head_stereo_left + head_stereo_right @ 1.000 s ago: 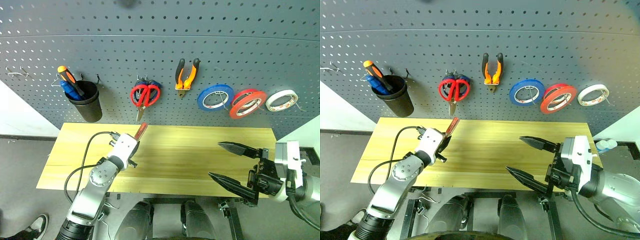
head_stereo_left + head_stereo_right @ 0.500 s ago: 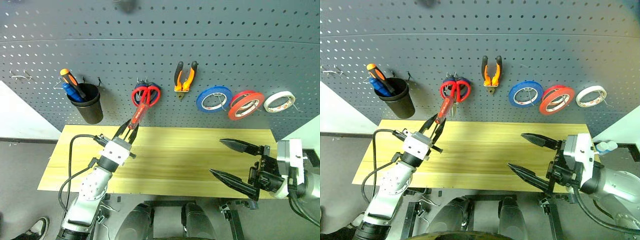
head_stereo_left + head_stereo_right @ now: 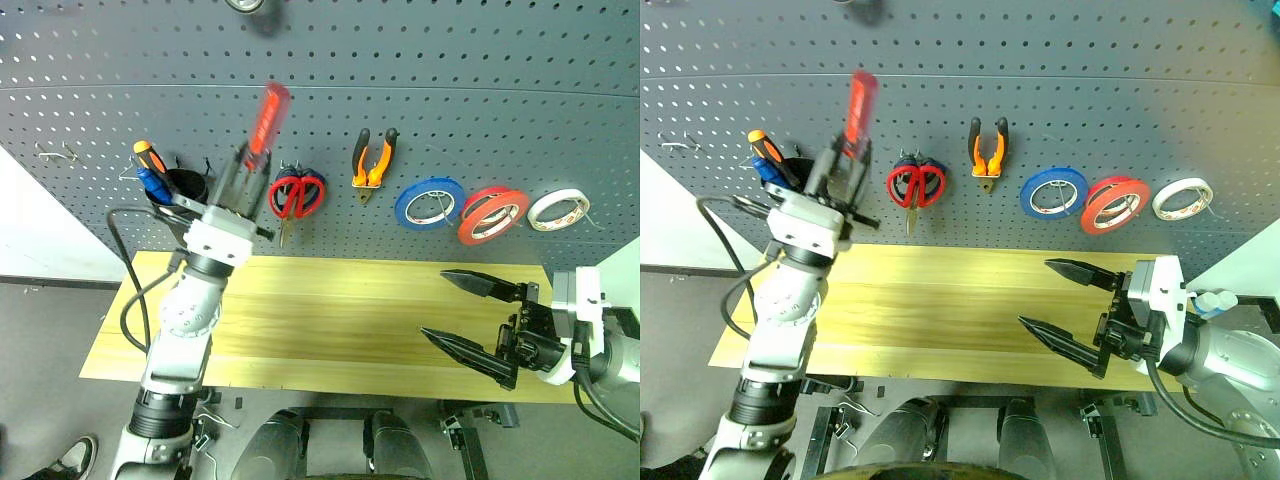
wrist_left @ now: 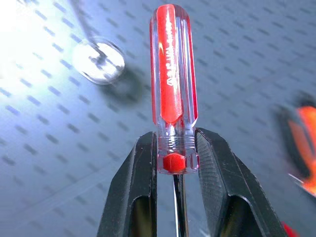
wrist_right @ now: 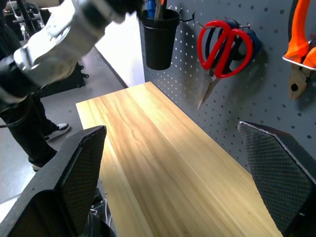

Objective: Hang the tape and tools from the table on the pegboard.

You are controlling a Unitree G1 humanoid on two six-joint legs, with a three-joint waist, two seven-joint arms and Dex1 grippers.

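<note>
My left gripper (image 3: 247, 160) is shut on the slim red-handled screwdriver (image 3: 267, 118). It holds the screwdriver upright in front of the dark grey pegboard (image 3: 470, 80), handle up, beside the black cup (image 3: 186, 184). The left wrist view shows both fingers (image 4: 140, 177) clamped on the base of the handle (image 4: 173, 74). On the pegboard hang the red scissors (image 3: 297, 194), the orange-and-black pliers (image 3: 373, 158) and the red tape (image 3: 493, 212). My right gripper (image 3: 436, 303) stands open and empty over the right part of the wooden table (image 3: 330, 315).
The cup holds an orange and a blue screwdriver (image 3: 150, 168). A blue tape roll (image 3: 428, 200) and a white one (image 3: 558, 207) hang on either side of the red tape. Blue scissors sit behind the red pair. A person's shoe (image 3: 70, 455) is on the floor at the left.
My left arm has risen from just above the table to the pegboard, tipping the screwdriver's handle upward. The right gripper has stayed put and open.
</note>
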